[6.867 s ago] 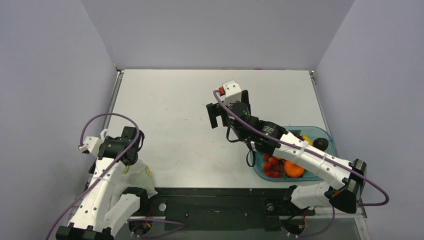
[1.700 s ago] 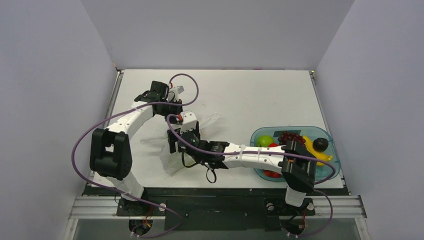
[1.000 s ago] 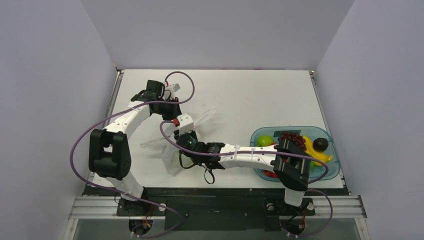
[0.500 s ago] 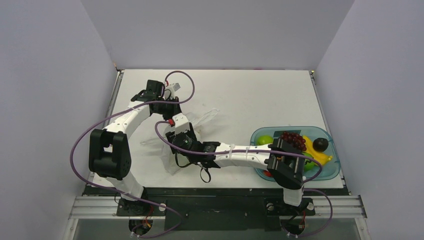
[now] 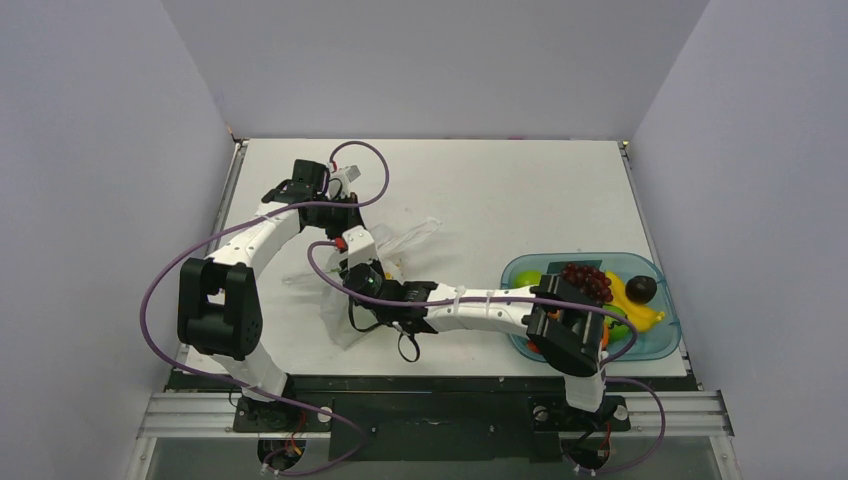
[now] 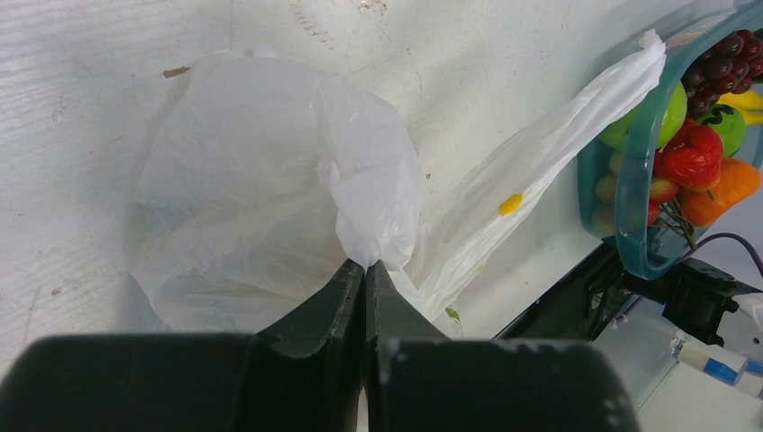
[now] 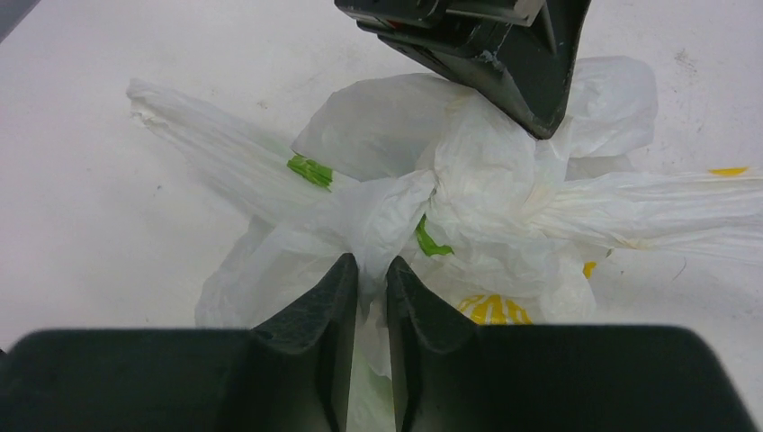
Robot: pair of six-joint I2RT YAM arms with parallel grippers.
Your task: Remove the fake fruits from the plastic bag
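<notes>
The fake fruits (image 5: pixel 585 278) lie heaped in the teal tray (image 5: pixel 645 345). The plastic bag (image 6: pixel 261 180) looks limp and empty, with the left claw (image 6: pixel 364 267) and right claw (image 7: pixel 371 270) both pinched on it.

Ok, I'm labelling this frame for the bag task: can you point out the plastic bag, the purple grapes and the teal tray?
plastic bag (image 7: pixel 490 166), right wrist view, on the crumpled white middle.
purple grapes (image 5: pixel 585 277), top view, on the middle of the bunch.
teal tray (image 5: pixel 630 255), top view, on its far rim.
</notes>
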